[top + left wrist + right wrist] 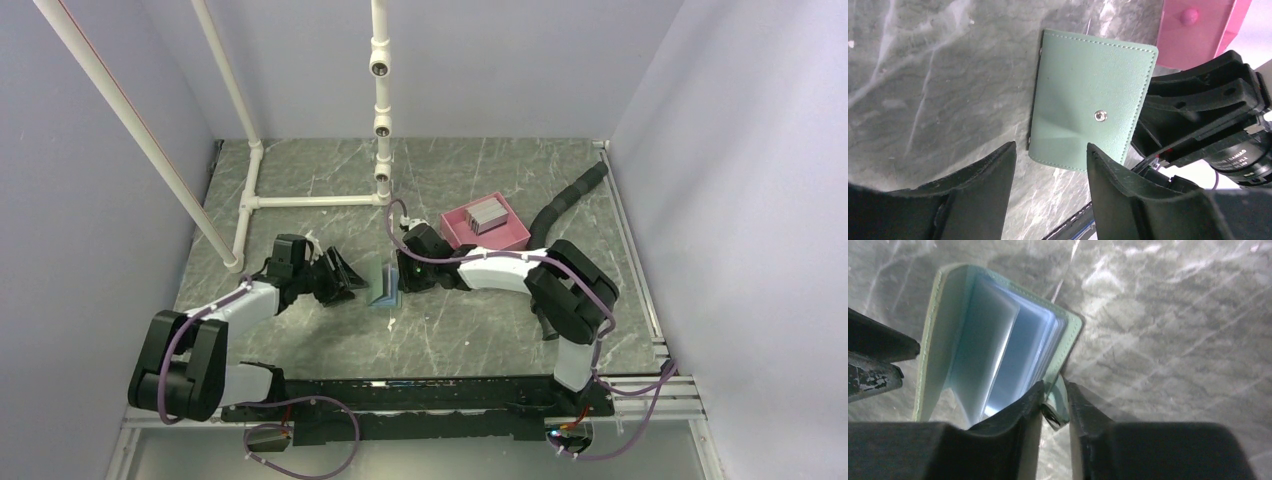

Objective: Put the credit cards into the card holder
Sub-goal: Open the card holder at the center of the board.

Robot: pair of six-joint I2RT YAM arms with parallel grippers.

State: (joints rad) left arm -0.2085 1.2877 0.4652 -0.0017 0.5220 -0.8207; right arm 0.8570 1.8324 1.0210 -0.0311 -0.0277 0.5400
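Grey marbled desk [480, 330], card holder [385, 286] standing open near its middle, between the two arms.

Seen from the right wrist, the card holder shows its light blue sleeves [998, 345], which are fanned apart, with its green cover around them. The right gripper [1055, 395] is opening around the snap tab [1054, 412] at the cover's edge, with its fingers loosely on both sides of the tab. The left gripper [1050, 147] is released, and its fingers [993, 172] are spread wide just before the closed outer side of the cover, without touching it. The grey credit cards [487, 213] lie in a pink tray [510, 238], toward the far right part of the desk, just behind the right arm. A black hose [570, 200] lies near the right edge, and a white pipe frame [310, 201] stands toward the far left corner.
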